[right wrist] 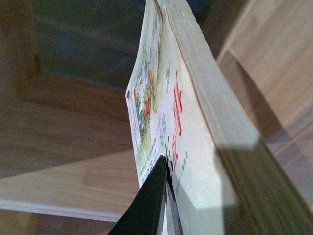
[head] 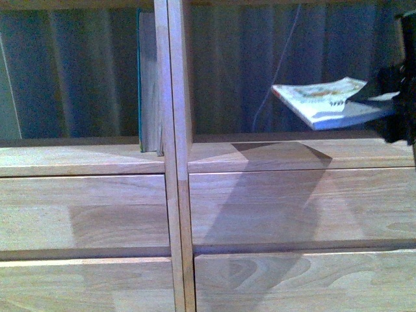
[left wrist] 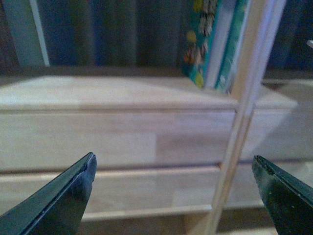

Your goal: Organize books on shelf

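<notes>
The white paperback book (head: 324, 103) hangs flat in the air inside the right bay of the light wood shelf (head: 273, 153), held at its right end by my right gripper (head: 383, 104), which is shut on it. In the right wrist view the book (right wrist: 195, 132) runs away from one dark finger (right wrist: 151, 200) pressed on its cover. The teal book (head: 148, 78) stands upright in the left bay against the centre post (head: 174, 130); it also shows in the left wrist view (left wrist: 215, 44). My left gripper (left wrist: 173, 188) is open and empty in front of the left drawers.
Drawer fronts (head: 84, 214) fill the shelf below the bays. A dark blue curtain (head: 78, 71) hangs behind the open bays. The left bay floor (left wrist: 98, 90) beside the teal book is bare wood.
</notes>
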Controlling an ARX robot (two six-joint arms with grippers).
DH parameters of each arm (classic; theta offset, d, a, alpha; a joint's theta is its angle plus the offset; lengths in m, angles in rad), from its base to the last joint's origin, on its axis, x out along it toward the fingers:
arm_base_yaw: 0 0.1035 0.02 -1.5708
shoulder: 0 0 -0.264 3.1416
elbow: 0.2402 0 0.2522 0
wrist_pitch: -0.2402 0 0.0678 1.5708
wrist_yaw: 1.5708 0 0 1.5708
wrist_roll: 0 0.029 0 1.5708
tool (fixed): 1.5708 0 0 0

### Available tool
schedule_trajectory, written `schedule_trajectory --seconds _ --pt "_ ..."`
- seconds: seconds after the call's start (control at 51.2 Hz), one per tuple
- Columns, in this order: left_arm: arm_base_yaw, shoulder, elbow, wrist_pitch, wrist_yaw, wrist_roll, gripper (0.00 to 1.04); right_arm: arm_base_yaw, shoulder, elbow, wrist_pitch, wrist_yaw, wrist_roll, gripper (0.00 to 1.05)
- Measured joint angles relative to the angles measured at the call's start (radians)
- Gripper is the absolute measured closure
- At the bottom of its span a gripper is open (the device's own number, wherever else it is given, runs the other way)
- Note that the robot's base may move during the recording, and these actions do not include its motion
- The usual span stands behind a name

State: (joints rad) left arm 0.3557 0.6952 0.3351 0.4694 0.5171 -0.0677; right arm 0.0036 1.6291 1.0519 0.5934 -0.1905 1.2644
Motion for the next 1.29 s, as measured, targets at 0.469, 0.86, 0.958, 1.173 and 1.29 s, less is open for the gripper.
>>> schedule_trajectory --seconds 0.469,0.86,0.958,1.173,1.29 --pt "-0.159 0.730 0.644 0.151 0.278 -0.423 0.07 0.028 -0.093 -0.016 0.294 -0.166 -0.142 0.89" --pt "-0.370 0.884 0.797 0.681 0.435 -0.866 0.07 0.076 -0.026 0.008 0.528 -0.318 -0.264 0.89" --pt "-0.413 0.917 0.811 0.768 0.455 -0.971 0.07 0.115 -0.021 0.010 0.595 -0.356 -0.231 0.89" --pt "-0.473 0.988 0.856 0.879 0.410 -1.128 0.07 0.221 -0.058 -0.008 0.669 -0.461 -0.196 0.89" --pt "-0.494 1.006 0.893 0.875 0.391 -1.148 0.07 0.268 -0.091 -0.026 0.663 -0.484 -0.217 0.89"
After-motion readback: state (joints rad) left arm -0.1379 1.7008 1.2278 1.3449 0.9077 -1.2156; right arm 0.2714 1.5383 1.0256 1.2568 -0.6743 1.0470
